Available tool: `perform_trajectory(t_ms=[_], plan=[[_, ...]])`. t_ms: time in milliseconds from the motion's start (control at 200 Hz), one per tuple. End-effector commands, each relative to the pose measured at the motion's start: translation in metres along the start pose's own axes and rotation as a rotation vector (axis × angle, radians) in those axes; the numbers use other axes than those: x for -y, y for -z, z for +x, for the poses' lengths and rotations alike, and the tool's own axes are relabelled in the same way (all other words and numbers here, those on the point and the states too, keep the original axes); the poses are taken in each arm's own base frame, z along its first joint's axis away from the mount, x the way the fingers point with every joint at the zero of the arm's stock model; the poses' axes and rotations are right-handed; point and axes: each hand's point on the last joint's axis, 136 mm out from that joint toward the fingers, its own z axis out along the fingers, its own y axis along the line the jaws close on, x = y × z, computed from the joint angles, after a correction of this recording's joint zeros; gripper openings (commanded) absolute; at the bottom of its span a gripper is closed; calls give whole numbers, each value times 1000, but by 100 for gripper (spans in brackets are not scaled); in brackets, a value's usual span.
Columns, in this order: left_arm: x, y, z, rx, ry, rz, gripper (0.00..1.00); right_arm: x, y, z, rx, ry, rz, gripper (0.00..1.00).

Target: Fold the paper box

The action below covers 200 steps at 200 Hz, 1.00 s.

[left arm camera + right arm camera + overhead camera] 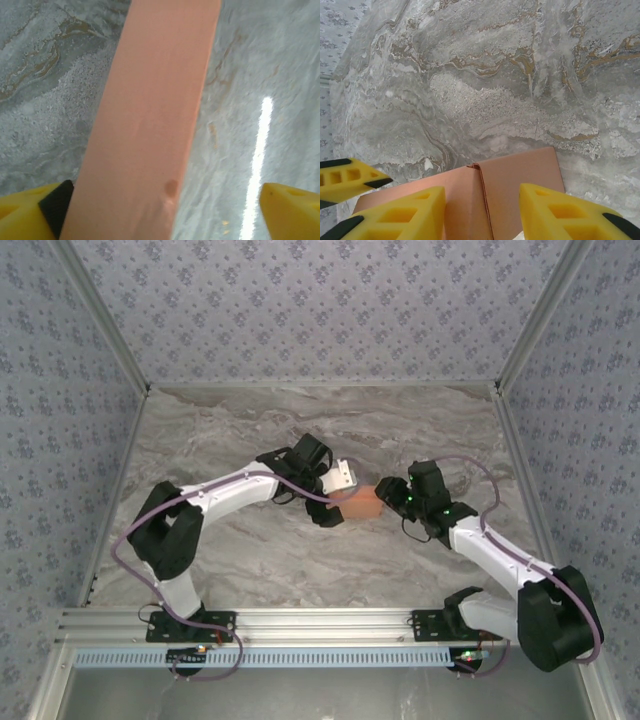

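Fingers (287, 210) of the left gripper (160, 200) were moulded yellow plastic with a black pad, and they stood wide apart. One pad sat right at the long edge of the paper box (150, 125), and the opposite finger stood well clear of the box, so nothing was clamped. From this wrist the box showed as a smooth, matte, salmon-orange cardboard strip with one small dent. It rose above the grey, veined, marble-pattern table (250, 560), between the two grippers. The left arm (225, 495) reached toward the box with its elbow bent and its wrist angled down at the box's left end. The right arm (495, 555) was folded likewise, bringing the right gripper (390, 492) to the box's right end. Its fingers (560, 210), ribbed yellow wedges with hollow cells, were partly apart and straddled a straight crease in the box. Whether they gripped the cardboard could not be determined.
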Motion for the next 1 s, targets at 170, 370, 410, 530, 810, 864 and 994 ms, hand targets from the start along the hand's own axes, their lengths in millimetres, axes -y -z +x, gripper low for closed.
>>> perform_trajectory(t_ms=[170, 370, 410, 530, 810, 864, 994], plan=[[-18, 74, -53, 364, 184, 45, 99, 28, -6, 9, -35, 24, 141, 44], [-57, 83, -42, 414, 433, -40, 99, 31, -6, 10, -40, 44, 157, 43], [-60, 75, -34, 388, 460, -53, 99, 32, -6, 11, -41, 44, 159, 43], [-65, 48, -14, 323, 504, -126, 95, 35, -6, 14, -46, 46, 164, 43], [-60, 3, 27, 186, 531, -199, 84, 39, -5, 15, -45, 60, 183, 43], [-61, -2, 39, 152, 545, -214, 82, 40, -5, 15, -46, 63, 185, 43], [-60, -7, 52, 139, 582, -227, 80, 40, -4, 13, -41, 70, 187, 43]])
